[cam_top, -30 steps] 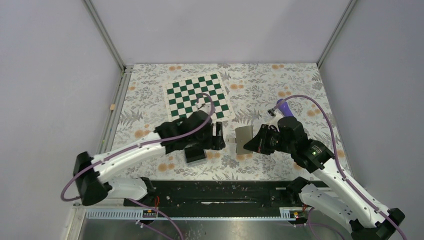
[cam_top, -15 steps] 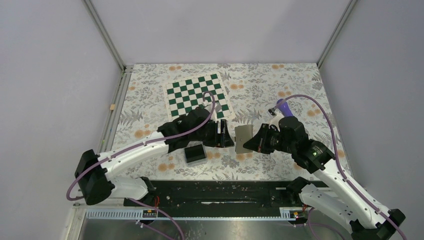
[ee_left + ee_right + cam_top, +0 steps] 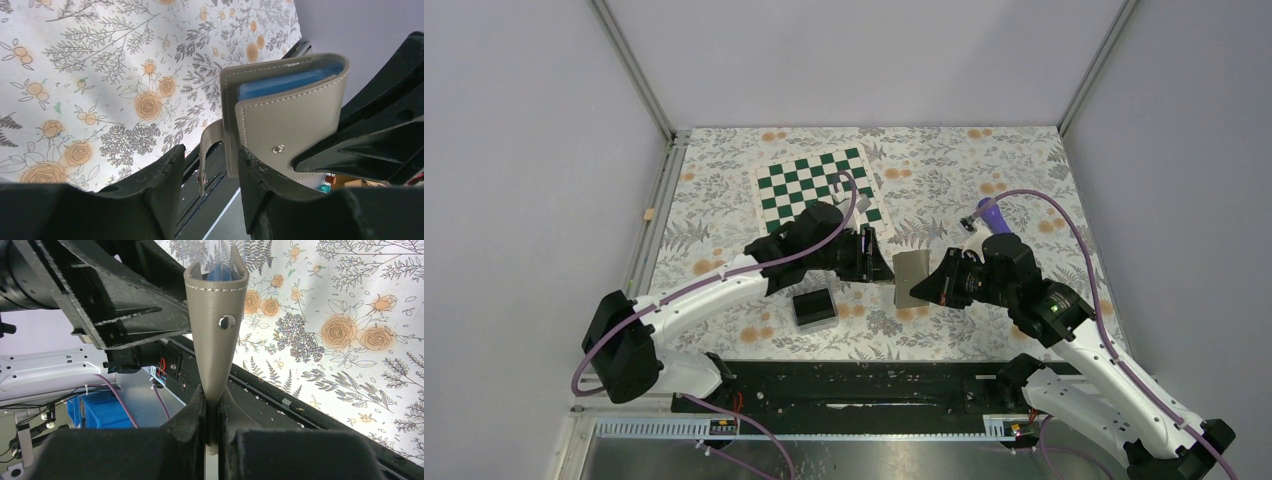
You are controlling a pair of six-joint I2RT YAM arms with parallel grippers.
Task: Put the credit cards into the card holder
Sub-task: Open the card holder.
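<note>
Left gripper (image 3: 210, 155) is open, with a small gap between its two fingers (image 3: 165, 182). It holds nothing. The little strap (image 3: 206, 150) of the wallet (image 3: 290, 115) hangs in that gap. One finger is right by the wallet's edge, but I cannot tell if it touches.

From above, the left arm (image 3: 694, 295) reaches long and low across the table (image 3: 1024, 170), from its base toward the middle. To its left, bare flowered cloth runs up to the wall rail. A clear box (image 3: 814, 308) sits on the cloth just beside this arm, near the front edge of the table. It looks dark inside; I cannot tell if that is the credit cards. Behind the arm lies a green and white checkered mat (image 3: 809, 190).

The wallet is in the middle, held up off the cloth, with blue showing inside it.

Right gripper (image 3: 212, 396) is squeezed tight on the wallet's bottom edge, so the wallet stands up from its fingers. The right arm (image 3: 1084, 340) bends up from its base and points left, facing the left gripper. More flowered cloth lies open behind it and out to the right wall.
</note>
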